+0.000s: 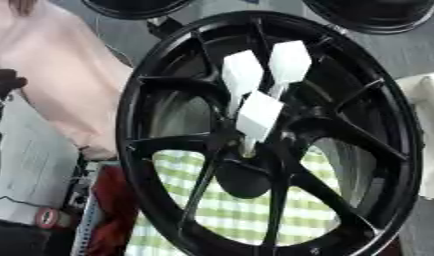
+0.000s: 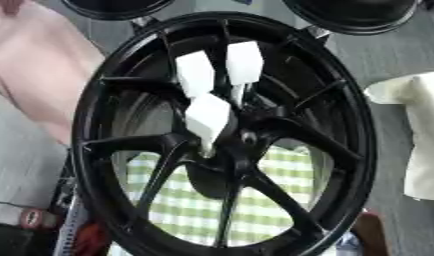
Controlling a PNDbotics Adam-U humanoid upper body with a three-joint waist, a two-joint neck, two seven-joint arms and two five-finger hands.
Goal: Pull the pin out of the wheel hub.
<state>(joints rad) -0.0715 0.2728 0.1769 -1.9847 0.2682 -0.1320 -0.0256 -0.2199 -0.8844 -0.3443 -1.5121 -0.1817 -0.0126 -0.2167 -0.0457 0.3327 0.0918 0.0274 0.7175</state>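
- Neither of the robot's hands shows in either view, so nobody can tell if their fingers are apart or together.
- A big black wheel [image 1: 269, 135] fills most of both views. It lies flat and is seen from above.
- Thin black spokes [image 1: 203, 180] run from the middle of the wheel out to the rim.
- Three white pins stick out of the hub at the middle of the wheel, each with a wide flat top and a thin stem.
- The lowest pin [image 1: 258, 118] is nearest the camera, and its stem goes down into the hub.
- A second pin [image 1: 241, 75] stands up and to the left of it.
- A third pin [image 1: 290, 62] stands just beside that one, on the right.
- All three pins sit close together in a bunch.
- A green and white checked cloth [image 1: 238, 205] shows through the gaps between the lower spokes.
- A pale cloth [image 2: 417, 135] lies to the right of the wheel.
- The dark rims of two more wheels [image 2: 356, 15] peek in at the top.
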